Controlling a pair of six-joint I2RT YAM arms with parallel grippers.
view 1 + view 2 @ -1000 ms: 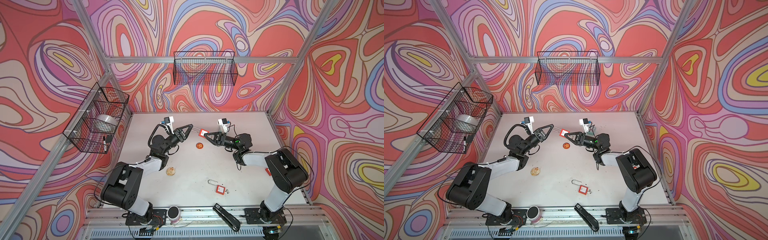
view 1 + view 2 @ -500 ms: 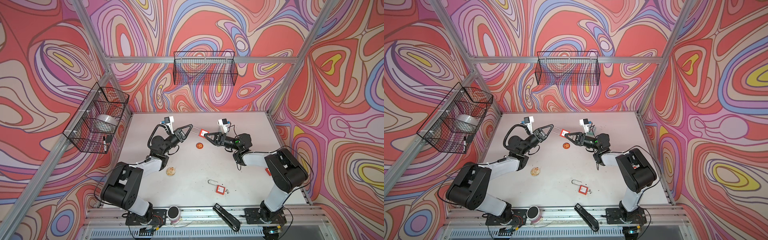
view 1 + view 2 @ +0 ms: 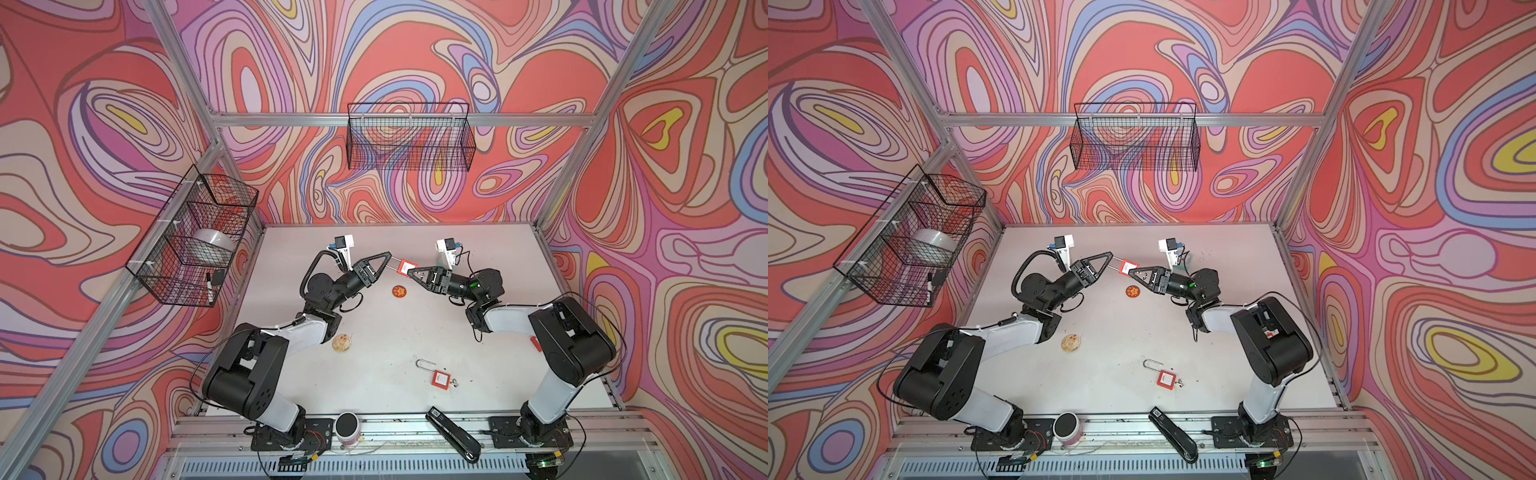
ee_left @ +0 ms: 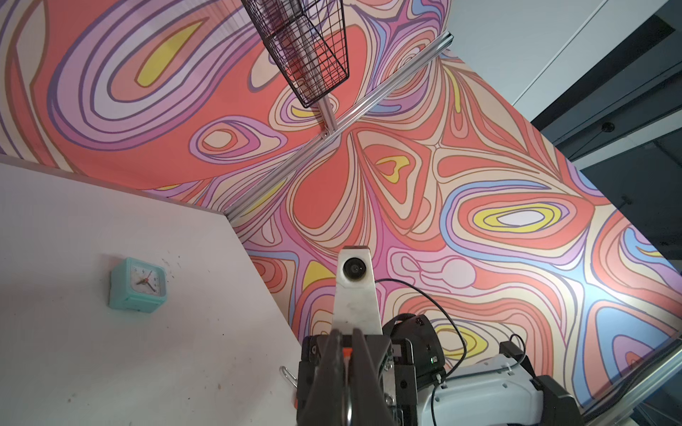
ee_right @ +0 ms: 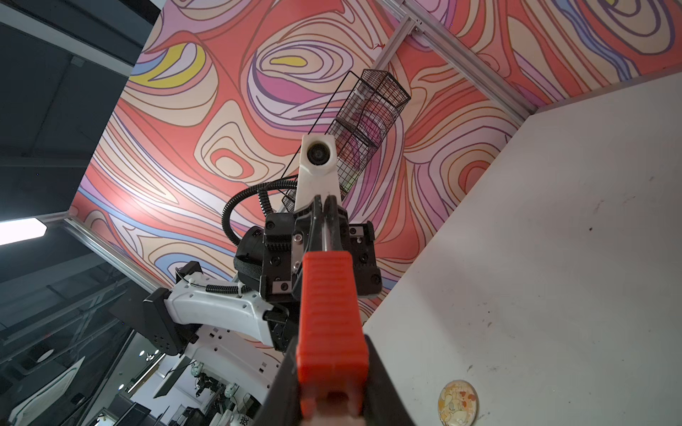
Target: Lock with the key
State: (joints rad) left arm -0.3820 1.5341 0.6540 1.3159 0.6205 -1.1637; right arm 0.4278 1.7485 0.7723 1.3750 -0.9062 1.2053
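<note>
Starting at the front rail, a black stapler (image 3: 453, 432) and a dark-topped can (image 3: 347, 428) sit at the near edge of the table (image 3: 374, 399). Just past them a second lock (image 3: 441, 379) lies flat on the table with its shackle loop pointing away. What looks like a key (image 3: 455, 382) sticks out of its base, and it is well apart from both grippers. Further in, a pale badge (image 3: 342, 343) lies beside the left arm, and a red disc (image 3: 400, 291) lies below the spot where the arms meet.

Above that disc, in both top views, the red lock (image 3: 406, 267) hangs in mid-air between the two grippers, clear of the table. The right gripper (image 3: 412, 273) has its jaws closed partway on the red body. In the right wrist view the body fills the gap between them. The left gripper (image 3: 388, 262) meets it from the opposite side. Its jaws are pinched fully together on the lock's silver shackle (image 5: 324, 236), which runs out of the body's far end straight into them. Whether the shackle is seated in the body I cannot tell.

Beyond the right gripper a teal clock (image 4: 137, 286) stands on the table. A side basket (image 3: 195, 241) hangs on the left wall with a white roll and a marker inside, and a back basket (image 3: 409, 141) hangs on the far wall.
</note>
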